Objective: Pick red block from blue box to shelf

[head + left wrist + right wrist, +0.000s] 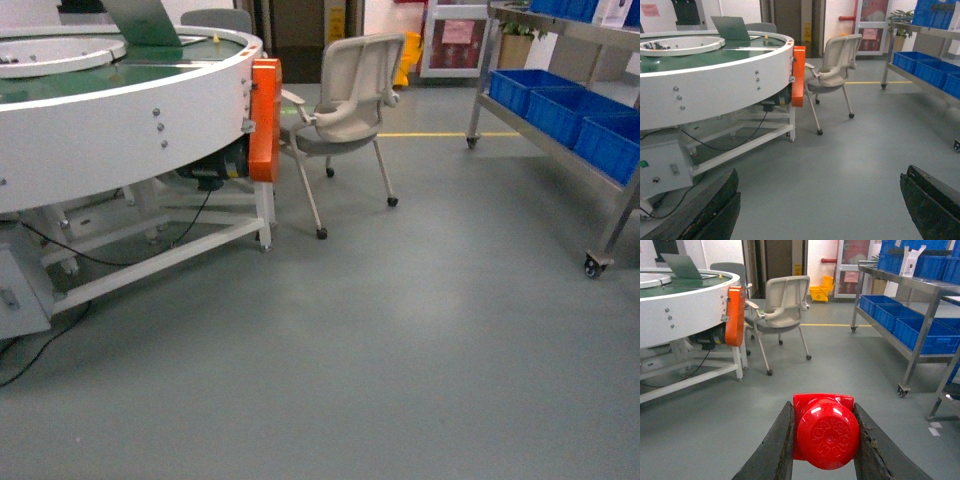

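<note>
Gripping the red block between both fingers of the right pincer, stud end pointing at the wrist camera, presumably so the brick stays pinned on its flat sides while being carried across the room. Showing up as glossy red plastic, with a round stud bearing embossed lettering and a squarer body behind it, highlights shining on the dome. Hanging well above the grey floor, not resting on anything. Keeping the left pincer spread wide and empty, its two dark fingers sitting at the lower corners of the left wrist view, likely just held out of the way. Facing the shelf far to the right, a steel rack on castors carrying dark blue crates on its tiers, well apart from the block. Seeing blue boxes in every view, so judging the pickup as done and the carry to the shelf as the step in hand. Passing a round white conveyor surface at left and a pale chair near the middle.
</note>
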